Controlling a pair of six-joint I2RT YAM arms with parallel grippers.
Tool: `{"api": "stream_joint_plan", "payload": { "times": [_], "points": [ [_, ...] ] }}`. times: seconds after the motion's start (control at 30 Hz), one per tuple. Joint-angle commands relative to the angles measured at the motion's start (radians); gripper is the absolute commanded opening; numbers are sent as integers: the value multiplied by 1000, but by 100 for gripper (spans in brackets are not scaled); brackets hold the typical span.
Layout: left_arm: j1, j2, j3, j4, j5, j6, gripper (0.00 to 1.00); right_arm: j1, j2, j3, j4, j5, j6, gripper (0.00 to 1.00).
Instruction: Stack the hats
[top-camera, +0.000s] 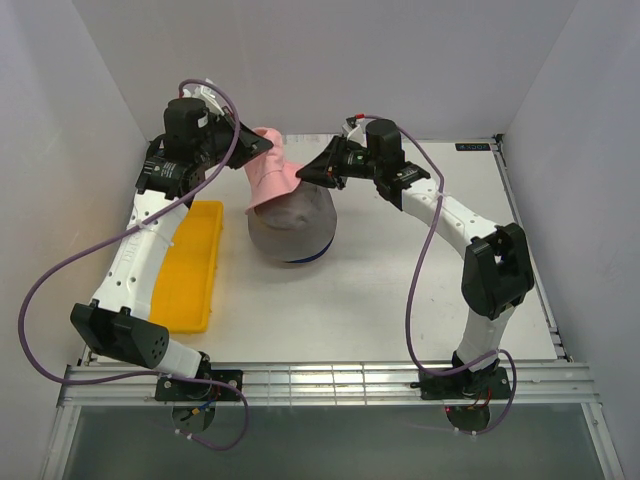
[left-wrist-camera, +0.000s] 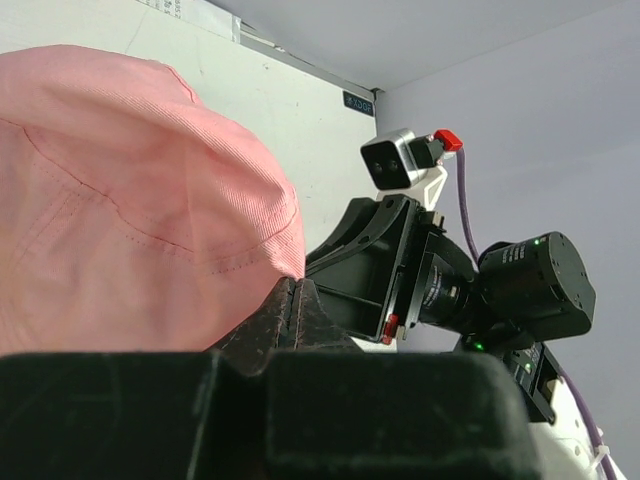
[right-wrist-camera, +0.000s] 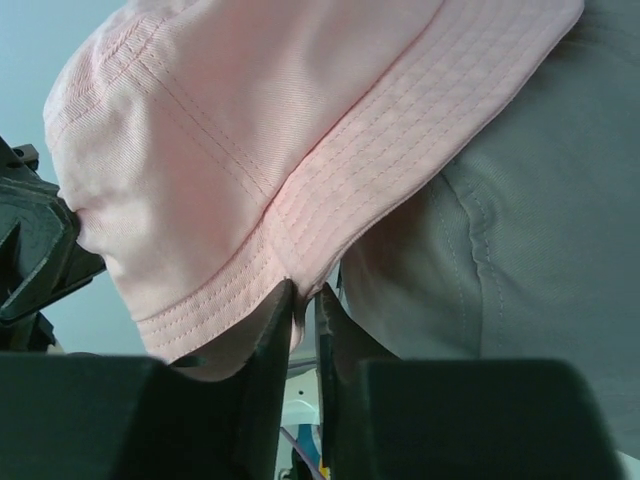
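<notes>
Holding: the pink hat (top-camera: 268, 170), with both my grippers, the left on its crown, the right on its brim.
Left gripper (top-camera: 264, 149): jaws closed tight on the cloth of the crown; my left wrist view shows the fabric pinched between the tips.
Right gripper (top-camera: 304, 176): jaws clamped on the stitched brim at the right side, with a fold of cloth caught between them.
Pink hat position: lifted and tilted, over the far edge of the pile, its near brim lying on the grey crown, not yet pulled down around it.
Pile: the grey hat (top-camera: 292, 228) sits on top in the middle of the table (top-camera: 420, 300), domed and full.
Under the grey: a rim of the navy hat (top-camera: 302, 259) shows at the near bottom edge.
Dark red hat: not in view; I judge it lies under the others, but I cannot tell.
Yellow tray (top-camera: 190, 262): left of the pile, well apart from it.
Done, as I judge: grey over navy is settled.
Left to do: bring the pink hat nearer, centre it on the grey dome, draw the brim down on both sides, then let go.
Risk: uneven pull could leave it sitting crooked.
</notes>
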Motion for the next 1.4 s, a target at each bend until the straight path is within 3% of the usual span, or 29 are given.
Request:
{"api": "stream_joint_plan", "payload": {
  "times": [0.0,0.23,0.47,1.07,1.1,1.13,1.2,1.23,1.37],
  "points": [
    [-8,-51,-3,-14,48,43,0,-2,-41,-5,18,8,-52,17],
    [-8,-31,19,-61,79,94,0,-22,-81,-20,-38,8,-147,8],
    [-8,-16,11,-103,102,145,0,-56,-137,-84,-89,10,-251,8],
    [-7,-111,-190,-78,39,180,1,-61,-139,-173,-180,-9,-435,8],
    [-7,-114,-196,-75,34,180,6,-61,-139,-173,-180,-4,-438,8],
    [-7,-119,-198,-74,19,180,17,-61,-137,-167,-183,-4,-443,8],
    [-7,-129,-198,-72,10,180,27,-61,-136,-163,-189,-4,-448,8],
    [-7,-129,-196,-72,4,179,37,-61,-136,-161,-187,-3,-448,8],
    [-7,-139,-196,-75,-19,172,53,-61,-131,-169,-190,0,-452,8]
  ]
}}
